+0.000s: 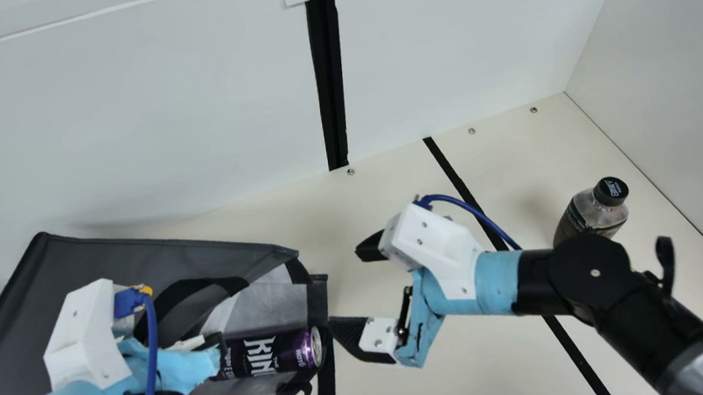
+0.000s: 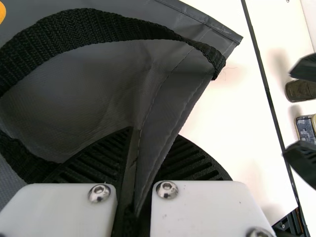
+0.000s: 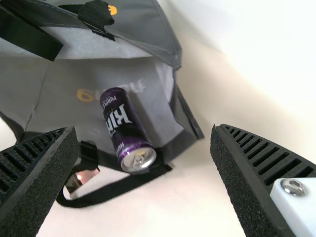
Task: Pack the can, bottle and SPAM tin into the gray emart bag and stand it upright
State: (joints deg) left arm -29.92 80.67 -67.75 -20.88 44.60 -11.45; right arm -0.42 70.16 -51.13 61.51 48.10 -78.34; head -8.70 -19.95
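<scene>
Can [image 1: 274,354] lies in the mouth of the gray bag [image 1: 93,264], whose fabric my left end effector [image 2: 154,133] pinches; my right end effector [image 1: 345,287] is spread, bottle [image 1: 590,215] and SPAM tin [image 2: 305,129] on the surface [image 1: 383,201]. If I tilt that fabric, the can could roll out.

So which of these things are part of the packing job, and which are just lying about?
Part of the job:
purple can
gray bag
black-capped bottle
SPAM tin

Not clearly part of it:
black strip across the table
small shiny thing beside the bag, too unclear to name
</scene>
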